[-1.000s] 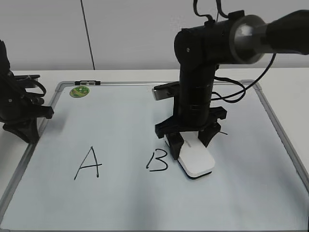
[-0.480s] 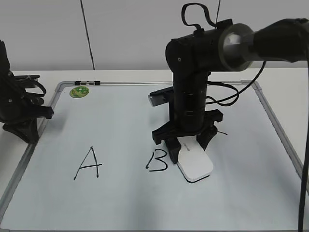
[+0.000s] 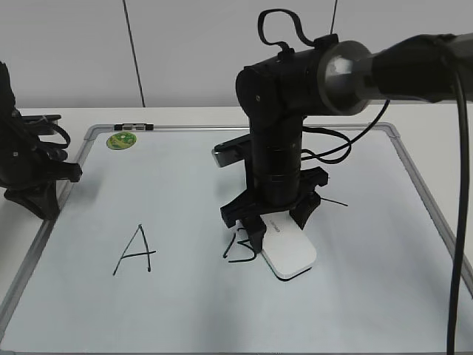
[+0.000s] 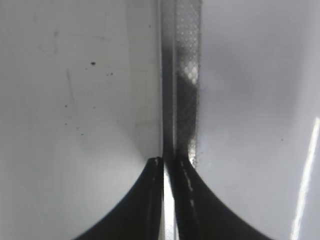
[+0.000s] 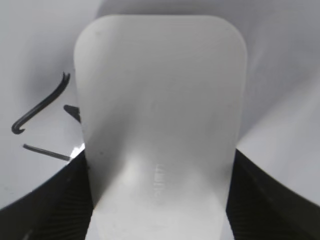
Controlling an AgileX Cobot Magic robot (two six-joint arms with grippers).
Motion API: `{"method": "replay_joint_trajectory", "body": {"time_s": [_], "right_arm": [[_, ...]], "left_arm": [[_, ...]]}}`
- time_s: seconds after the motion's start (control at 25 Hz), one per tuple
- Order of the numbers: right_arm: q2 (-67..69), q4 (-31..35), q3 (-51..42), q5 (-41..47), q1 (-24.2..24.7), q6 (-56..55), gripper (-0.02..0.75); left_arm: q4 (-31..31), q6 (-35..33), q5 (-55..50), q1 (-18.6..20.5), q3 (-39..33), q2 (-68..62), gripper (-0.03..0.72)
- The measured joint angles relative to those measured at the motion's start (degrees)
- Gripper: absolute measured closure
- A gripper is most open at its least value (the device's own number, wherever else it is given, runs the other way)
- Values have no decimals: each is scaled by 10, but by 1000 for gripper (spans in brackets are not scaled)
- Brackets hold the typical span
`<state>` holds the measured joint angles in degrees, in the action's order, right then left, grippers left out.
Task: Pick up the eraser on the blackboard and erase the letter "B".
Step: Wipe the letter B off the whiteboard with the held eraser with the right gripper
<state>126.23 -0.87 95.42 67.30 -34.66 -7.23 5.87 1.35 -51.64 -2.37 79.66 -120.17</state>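
- Right now I see the counter [image 3: 192, 115], white, carrying the blackboard [image 3: 185, 177], which is really a white dry-erase panel in a grey metal frame lying flat.
- On my exterior view the right arm [image 3: 284, 111] reaches in from the right edge and stands nearly upright over the middle of the board, cables looping off its upper joint.
- At the left edge of that view, the left arm [image 3: 26, 163] sits low beside the board's frame, well apart from the writing.
- My right tool [image 3: 275, 220] is clamped on the eraser [image 3: 287, 250]; in the right wrist view the white block [image 5: 160, 115] fills the gap between the two dark fingers [image 5: 45, 200], with both fingers pressed to its sides.
- I see the eraser lying flat on the board, angled slightly, its left edge touching the right side of the letter "B" [image 3: 238, 250].
- From the right wrist camera, only a few black strokes of that letter [image 5: 42, 107] show, just beside the eraser's left edge.
- The black "A" [image 3: 135, 250] stands well left of the "B".
- My left tool [image 4: 167, 200] has its two fingertips drawn together with only a hairline slit between them, gripping nothing, poised over the board's frame strip [image 4: 181, 75].
- Near the board's far left corner sits a round green sticker [image 3: 122, 140].
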Motion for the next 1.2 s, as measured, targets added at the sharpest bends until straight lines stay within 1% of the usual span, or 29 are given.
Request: {"method": "replay_joint_trajectory", "body": {"time_s": [0.72, 1.2], "right_arm": [[1, 16, 1, -4, -9, 0, 211], [4, 13, 3, -4, -60, 0, 211]], "left_arm": [[0, 0, 0, 0, 0, 0, 647], [0, 0, 0, 1, 0, 0, 647]]}}
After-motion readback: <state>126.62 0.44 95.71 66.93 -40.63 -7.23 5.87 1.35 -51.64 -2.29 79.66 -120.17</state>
